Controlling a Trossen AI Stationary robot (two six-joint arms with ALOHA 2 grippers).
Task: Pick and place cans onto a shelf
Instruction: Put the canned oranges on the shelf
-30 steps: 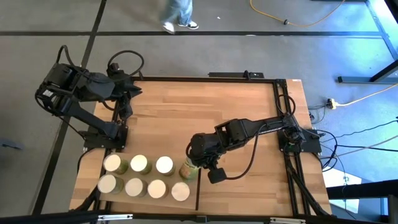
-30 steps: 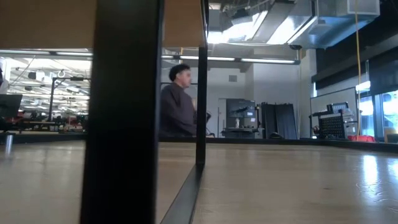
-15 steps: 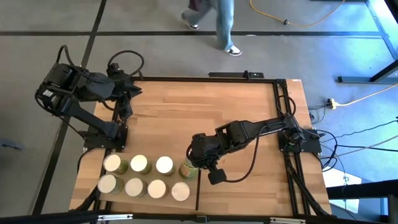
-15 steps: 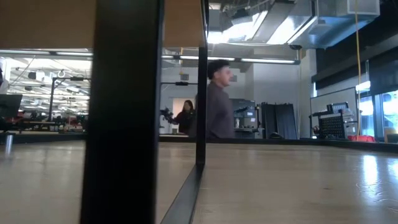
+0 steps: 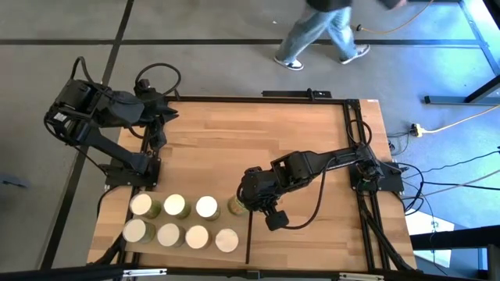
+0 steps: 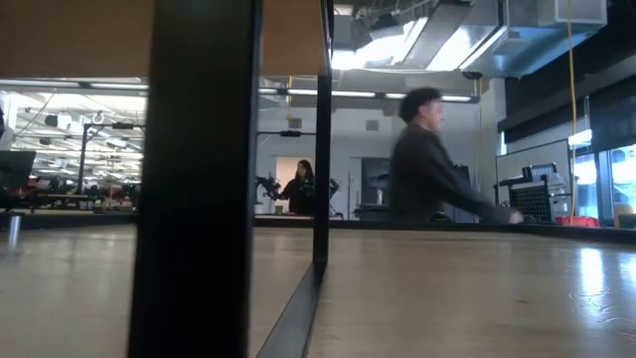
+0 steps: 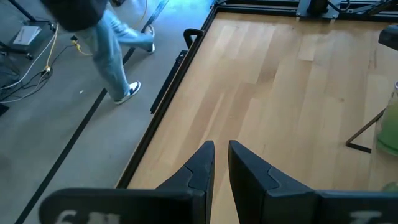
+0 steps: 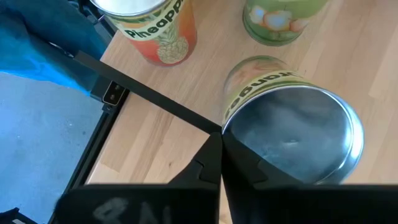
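eighth can (image 5: 234, 206) just beside closed right gripper (image 5: 251, 204)

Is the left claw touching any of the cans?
Apart. The high view shows the left gripper up by the table's far left side, with a stretch of bare wood between it and the cans grouped at the near edge.

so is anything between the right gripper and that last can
Nothing visible. The right gripper is close beside the can, its fingers together next to the can's side rather than around it.
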